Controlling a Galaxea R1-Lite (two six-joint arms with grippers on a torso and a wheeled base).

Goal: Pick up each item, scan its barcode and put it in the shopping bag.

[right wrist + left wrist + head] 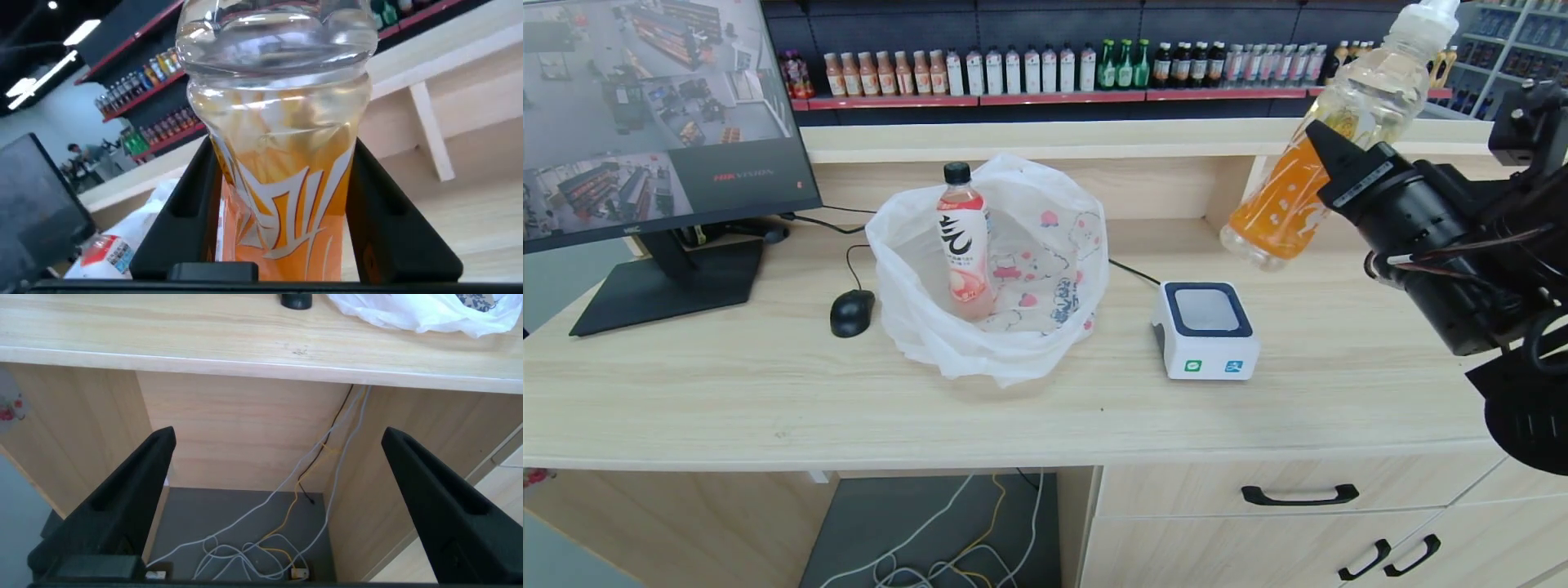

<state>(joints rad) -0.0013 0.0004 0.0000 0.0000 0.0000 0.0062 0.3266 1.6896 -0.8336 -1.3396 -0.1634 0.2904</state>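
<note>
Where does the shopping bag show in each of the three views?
Head view: the shopping bag sits on the counter between the mouse and the scanner, pink bottle upright inside.
Left wrist view: its edge lies on the counter beside the mouse, beyond the open left gripper.
Right wrist view: it lies behind the orange bottle clamped in the right gripper.
Shared landmark: the wooden counter.

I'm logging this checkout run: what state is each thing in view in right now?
Clear plastic bottle of orange drink: held tilted in the air.
Right gripper: shut on that bottle.
Left gripper: open, in front of the counter edge.
Pink-labelled bottle with black cap: upright inside the bag.
White plastic shopping bag: open.
White barcode scanner: window facing up.
Black monitor: on.
Wooden drawers: shut.
</note>
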